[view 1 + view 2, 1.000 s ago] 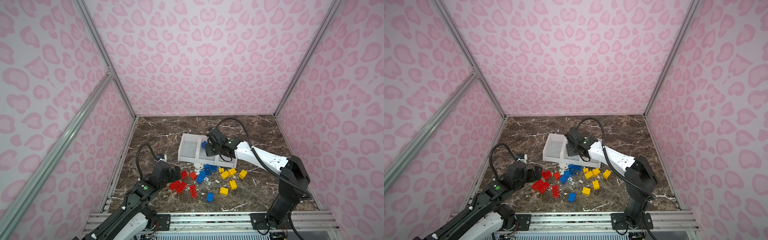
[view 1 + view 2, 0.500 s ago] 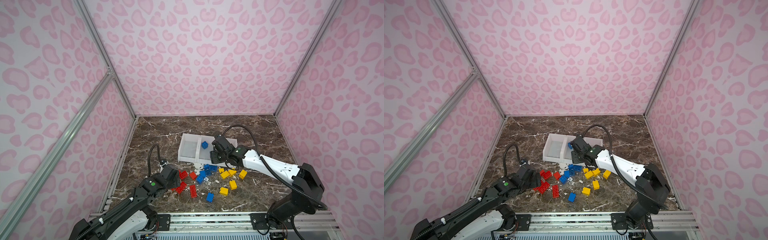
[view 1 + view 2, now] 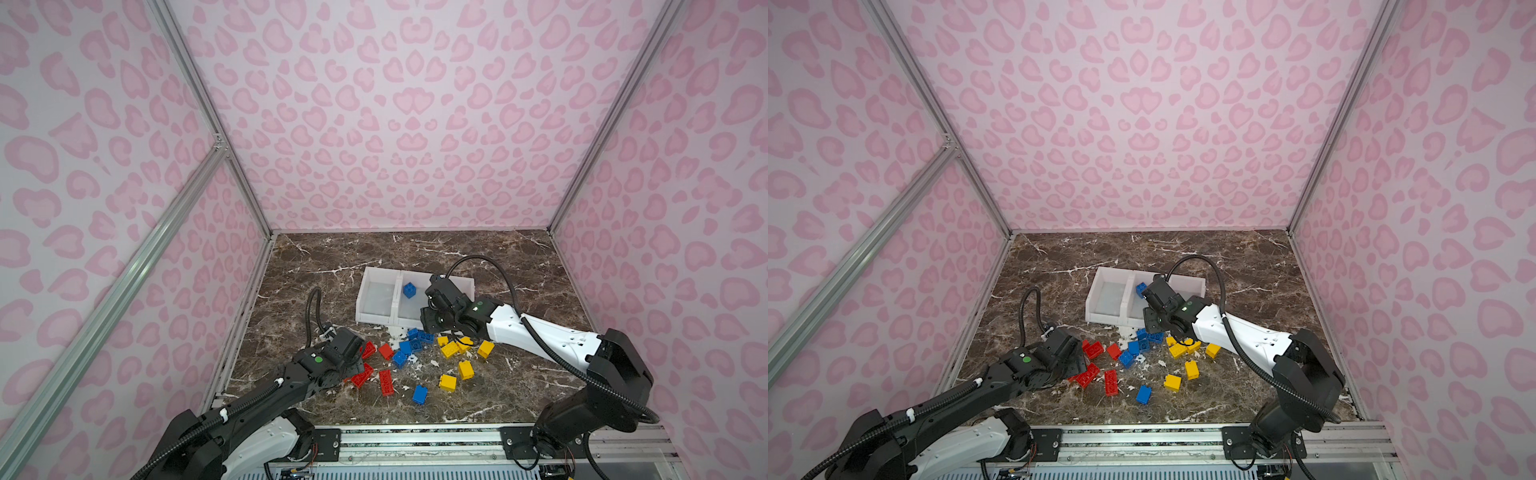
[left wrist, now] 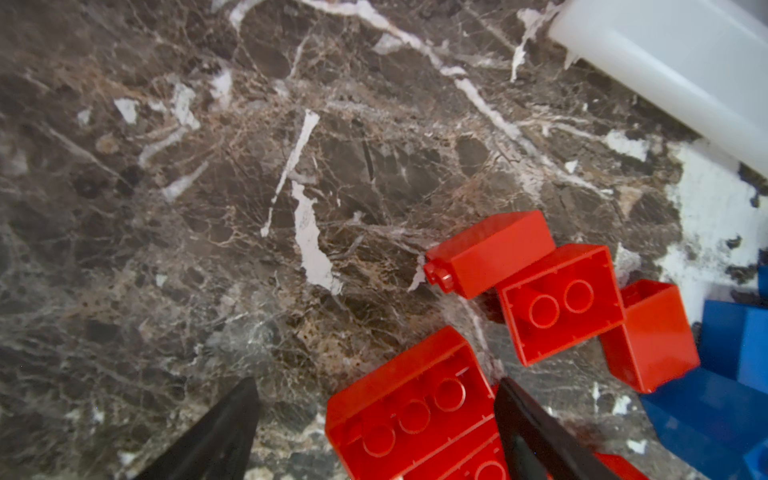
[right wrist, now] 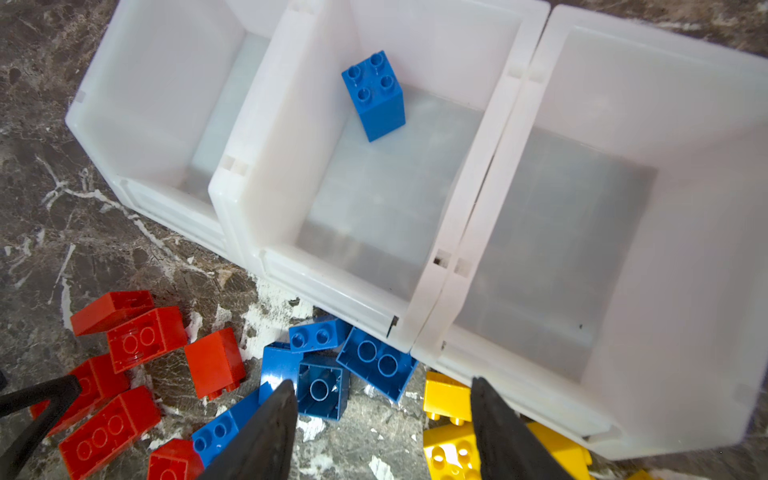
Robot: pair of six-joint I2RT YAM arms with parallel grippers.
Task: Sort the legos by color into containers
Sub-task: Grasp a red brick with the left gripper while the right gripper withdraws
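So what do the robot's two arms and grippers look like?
The left arm is mostly black with a white base section; the right arm has a long white section between black joints. Each has a black ribbed cable and a green dot near the wrist. Both grippers' fingers are black, tapering wedges.

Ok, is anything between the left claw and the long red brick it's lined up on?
Nothing visible does. In the left wrist view the left claw stands open over the long red brick, which lies between its tips. The nearest other piece, another long red brick, lies right up against it, partly under the right finger.
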